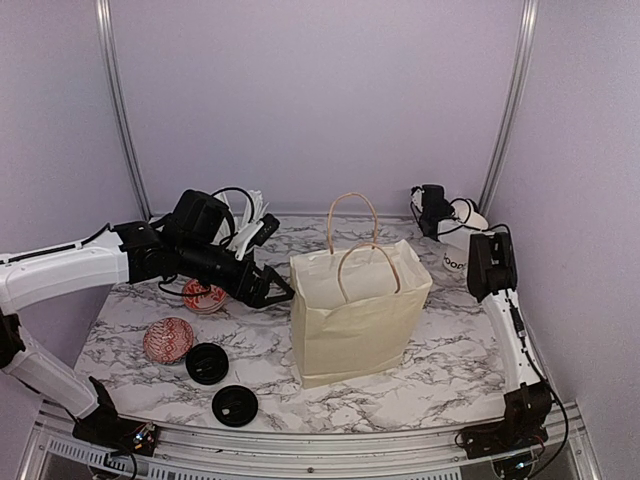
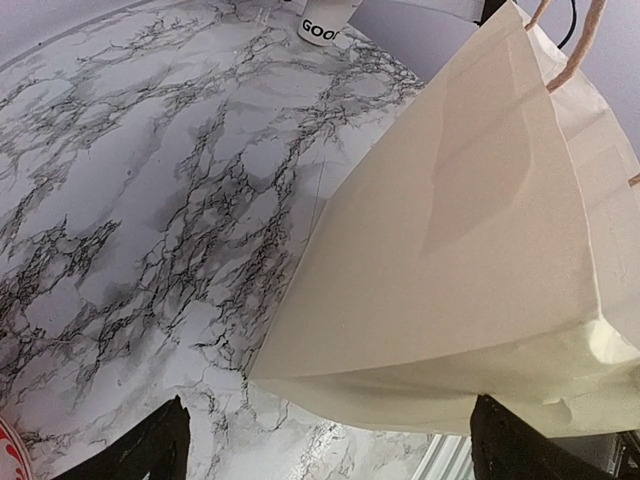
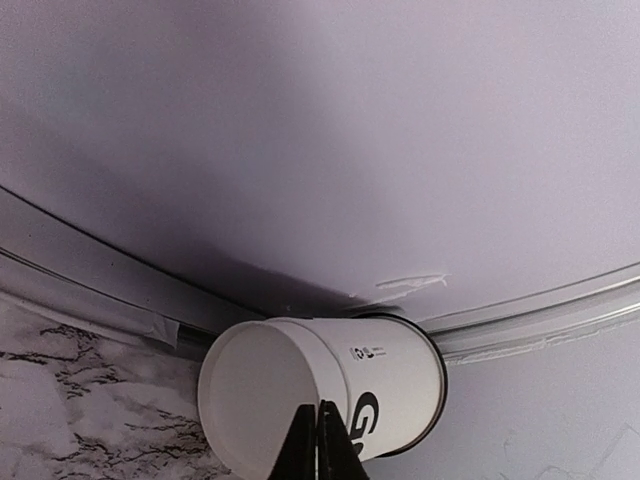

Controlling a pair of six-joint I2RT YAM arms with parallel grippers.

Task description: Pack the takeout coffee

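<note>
Top external view: white-and-grey marble worktop (image 1: 450, 365), with a cream paper bag with twine handles (image 1: 355, 320) upright mid-worktop, mouth open. Just beside the bag's left face sits the left claw (image 1: 277, 292), fingers wide apart, gripping nothing. One red-patterned round bowl (image 1: 168, 340) is at near left and a second bowl (image 1: 205, 296) is behind it, both apart from the bag.

The white paper cup with black lettering (image 1: 462, 243) is in the far right corner by the back wall, well apart from the bag. Right wrist view shows it tipped, closed base toward the camera, a black lid on the far end. In front of its base the right claw (image 3: 320, 445) is pinched nearly together, not holding it.

One round black plastic lid (image 1: 207, 363) and a second lid (image 1: 235, 405) lie loose at near left.

Risks:
- The thin rim pinch may buckle the paper, or let the cup swing and slip on the lift.
- The cup may snag a handle or bag edge and topple the bag, since nothing steadies it.
</note>
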